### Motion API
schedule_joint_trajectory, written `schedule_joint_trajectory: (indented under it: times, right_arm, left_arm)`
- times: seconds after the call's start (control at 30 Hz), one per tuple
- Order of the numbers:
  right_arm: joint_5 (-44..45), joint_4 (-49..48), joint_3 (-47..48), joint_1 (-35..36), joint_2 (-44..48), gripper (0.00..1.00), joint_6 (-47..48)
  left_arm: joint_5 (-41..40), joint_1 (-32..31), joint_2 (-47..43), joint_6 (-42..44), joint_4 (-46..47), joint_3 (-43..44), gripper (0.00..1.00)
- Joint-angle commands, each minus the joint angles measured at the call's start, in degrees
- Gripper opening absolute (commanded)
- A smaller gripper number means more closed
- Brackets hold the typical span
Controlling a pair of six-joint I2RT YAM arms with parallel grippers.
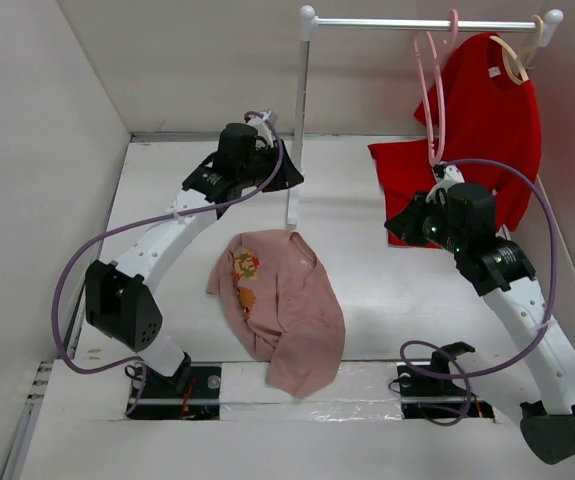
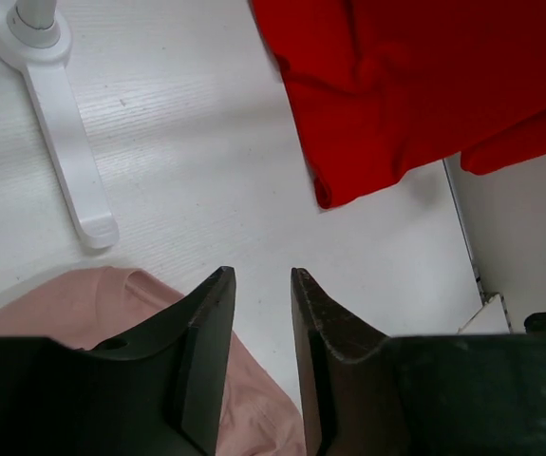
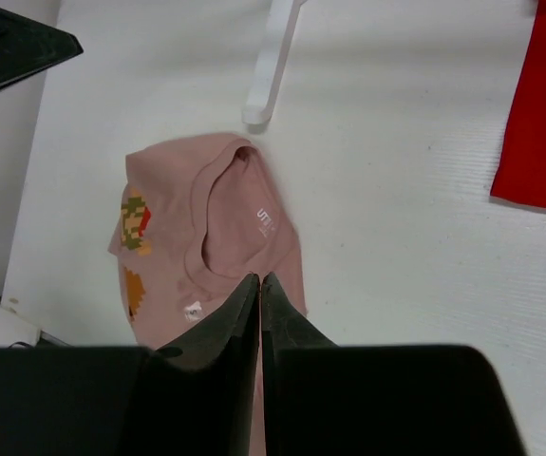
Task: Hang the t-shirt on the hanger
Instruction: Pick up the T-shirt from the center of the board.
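The dusty-pink t-shirt (image 1: 279, 305) lies crumpled on the table, its cartoon graphic (image 1: 245, 268) facing up and its collar (image 3: 223, 211) toward the rack. The thin pink hanger (image 1: 433, 92) hangs by its hook from the rail at the back right. My left gripper (image 1: 285, 178) hovers above the table beyond the shirt's collar end; its jaws (image 2: 261, 275) stand a little apart with nothing between them, and a bit of the t-shirt (image 2: 83, 306) lies below. My right gripper (image 1: 399, 228) hangs to the right of the shirt, shut (image 3: 260, 278) and empty.
A white clothes rack (image 1: 302, 120) stands at the back; its foot (image 2: 64, 142) reaches toward the shirt. A bright red t-shirt (image 1: 487, 115) hangs from a beige hanger (image 1: 519, 52) on the rail, its hem draped on the table (image 2: 386, 95). Walls close in left and right.
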State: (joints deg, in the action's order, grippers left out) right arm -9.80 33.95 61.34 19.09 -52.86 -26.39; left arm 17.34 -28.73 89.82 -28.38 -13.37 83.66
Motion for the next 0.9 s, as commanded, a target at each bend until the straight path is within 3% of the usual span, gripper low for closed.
schedule_joint_trajectory:
  times: [0.0,0.07,0.17,0.27,0.33,0.43,0.57,0.63,0.87]
  right_arm:
    - [-1.45,-4.25,-0.52,-0.89,1.09,0.1,-0.06]
    - [-1.62,-3.72,-1.13,-0.9,1.18,0.12,0.11]
    - [-2.15,-4.42,-3.77,-0.9,1.97,0.0,-0.06]
    - [-3.99,-5.13,-5.7,-0.9,1.62,0.0,-0.32]
    - [-4.78,-6.0,-5.97,-0.9,0.57,0.0,-0.33]
    - [-4.96,-7.84,-6.93,-0.9,-1.1,0.0,-0.59]
    - [-6.1,-9.16,-9.04,-0.9,-5.58,0.01,-1.29]
    - [-7.41,-11.44,-10.8,-0.9,-8.82,0.03,-1.64]
    - [-10.41,-20.06,-13.35,0.85,-19.89,0.4,-5.69]
  left_arm:
    - [0.67,-0.1,-0.79,0.08,1.59,4.23,0.29]
    - [2.25,-0.1,-0.79,-0.27,2.55,3.97,0.31]
    - [2.79,-0.1,-1.66,-0.27,2.29,1.88,0.26]
    - [-1.76,-2.64,-2.63,1.39,0.19,0.63,0.14]
    - [-4.06,-3.78,-1.93,3.41,-4.18,1.07,0.01]
    - [-7.4,-4.58,-2.89,4.3,-6.58,-0.94,0.0]
    - [-10.13,-5.11,-5.44,4.38,-6.23,-10.76,0.0]
    - [-9.7,-5.11,-5.71,4.65,-6.76,-13.68,0.0]
    - [-4.78,-5.11,-4.22,6.14,-5.36,-20.37,0.18]
